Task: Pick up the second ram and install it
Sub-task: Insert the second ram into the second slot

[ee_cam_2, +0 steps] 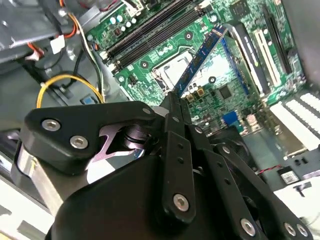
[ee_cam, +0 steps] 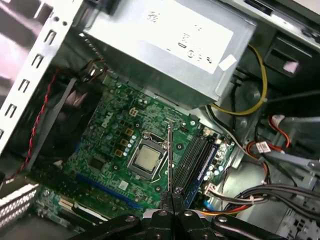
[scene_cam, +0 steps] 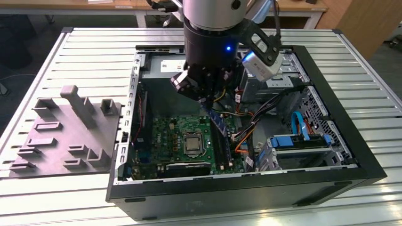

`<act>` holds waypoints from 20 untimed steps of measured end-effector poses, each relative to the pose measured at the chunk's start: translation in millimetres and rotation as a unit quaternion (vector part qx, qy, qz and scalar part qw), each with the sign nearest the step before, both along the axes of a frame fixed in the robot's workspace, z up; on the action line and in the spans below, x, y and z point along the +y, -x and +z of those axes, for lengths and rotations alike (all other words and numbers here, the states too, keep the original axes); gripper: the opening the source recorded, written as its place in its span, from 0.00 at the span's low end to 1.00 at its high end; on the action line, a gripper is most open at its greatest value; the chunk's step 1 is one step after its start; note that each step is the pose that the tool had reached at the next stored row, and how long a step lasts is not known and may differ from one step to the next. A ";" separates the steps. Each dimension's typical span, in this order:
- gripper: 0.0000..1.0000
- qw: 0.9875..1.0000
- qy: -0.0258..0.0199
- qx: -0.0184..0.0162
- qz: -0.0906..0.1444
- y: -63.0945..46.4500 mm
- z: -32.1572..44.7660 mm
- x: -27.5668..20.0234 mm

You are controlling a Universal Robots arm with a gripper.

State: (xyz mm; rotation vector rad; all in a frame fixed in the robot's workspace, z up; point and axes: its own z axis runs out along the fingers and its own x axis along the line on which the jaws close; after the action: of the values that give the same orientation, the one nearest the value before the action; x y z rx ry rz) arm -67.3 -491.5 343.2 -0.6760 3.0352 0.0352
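The second ram [scene_cam: 219, 123] is a thin blue-green stick that hangs tilted over the green motherboard [scene_cam: 179, 129] inside the open computer case. My gripper [scene_cam: 209, 104] is shut on its upper end. In the second wrist view the ram [ee_cam_2: 200, 57] reaches out from the gripper [ee_cam_2: 175, 100] across the processor socket [ee_cam_2: 172, 70]. In the first wrist view the ram [ee_cam: 170, 150] shows edge-on beyond the gripper [ee_cam: 172, 194], beside the long black memory slots [ee_cam: 197, 157]. Its lower end is above the board, apart from the slots.
The grey power-supply box [ee_cam: 165, 45] sits at the case's far end. Bundled cables [scene_cam: 251, 117] and a blue drive bay [scene_cam: 298, 141] lie on the exterior view's right. A yellow cable [ee_cam: 255, 100] loops near the slots. A grey moulded fixture [scene_cam: 69, 132] lies outside the case [scene_cam: 251, 197].
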 end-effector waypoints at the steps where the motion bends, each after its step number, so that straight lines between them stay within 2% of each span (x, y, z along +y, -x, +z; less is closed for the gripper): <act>1: 0.11 1.000 0.000 0.000 -0.008 0.0 0.0 0.0; 7: 0.11 0.999 0.000 0.000 -0.042 0.0 -0.1 0.0; 11: 0.11 0.997 0.000 0.000 -0.078 0.0 -0.4 0.0; 16: 0.11 0.992 0.000 0.000 -0.122 0.0 -0.8 0.0; 20: 0.11 0.987 0.000 0.000 -0.159 0.0 -1.1 0.0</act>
State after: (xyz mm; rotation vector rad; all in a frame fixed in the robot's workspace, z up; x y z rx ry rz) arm -67.3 -491.5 342.1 -0.1857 3.1009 0.0268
